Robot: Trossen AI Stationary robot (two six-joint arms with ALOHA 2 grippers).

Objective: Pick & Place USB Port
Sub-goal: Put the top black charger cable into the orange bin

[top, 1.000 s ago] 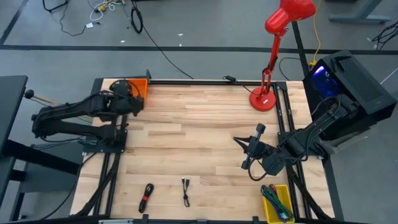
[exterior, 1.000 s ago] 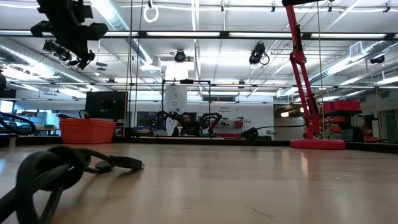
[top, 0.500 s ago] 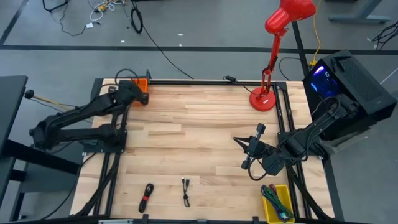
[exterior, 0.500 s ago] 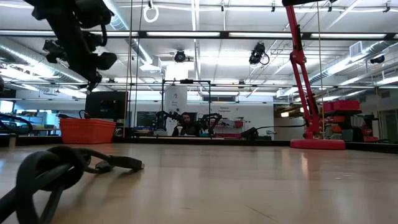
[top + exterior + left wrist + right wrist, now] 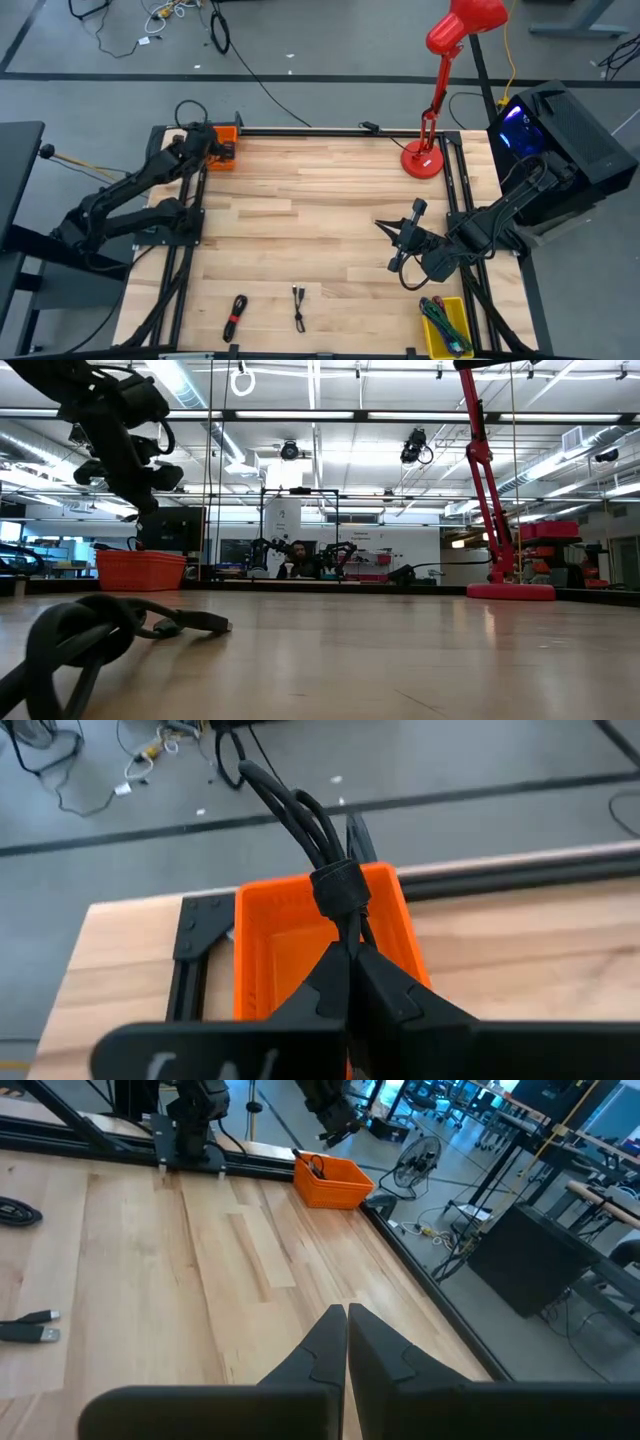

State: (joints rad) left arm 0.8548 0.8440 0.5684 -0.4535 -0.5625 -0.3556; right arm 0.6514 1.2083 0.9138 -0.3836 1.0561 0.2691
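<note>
My left gripper (image 5: 203, 143) is over the orange bin (image 5: 226, 150) at the table's far left corner, shut on a bundled black cable (image 5: 335, 890). The cable's loops (image 5: 187, 110) reach past the bin's far wall. In the low view the left arm (image 5: 125, 450) hangs above the bin (image 5: 140, 568). My right gripper (image 5: 398, 243) is shut on nothing, above the table's right half. Two more cables, one (image 5: 236, 317) tied and one (image 5: 299, 307) loose, lie flat near the near edge. My left gripper pinches the black cable bundle between its two fingers just below the bundle's wrapped band (image 5: 342, 915). The fingers slant down from the near side and lie along the bundle. The cable is lifted clear over the orange bin (image 5: 300, 950), and its loops (image 5: 290, 805) stick out beyond the fingertips.
A red desk lamp (image 5: 423, 160) stands at the far right edge. A yellow bin (image 5: 447, 325) holding cables sits at the near right corner. One cable coil (image 5: 90, 630) lies close in front of the low camera. Bare wood spreads across the table's middle.
My left gripper, still shut on the cable bundle, has swung from level to slanting down and has come down toward the orange bin at the far left corner. The cable's loops now reach beyond the table's far edge. The right arm has kept still.
</note>
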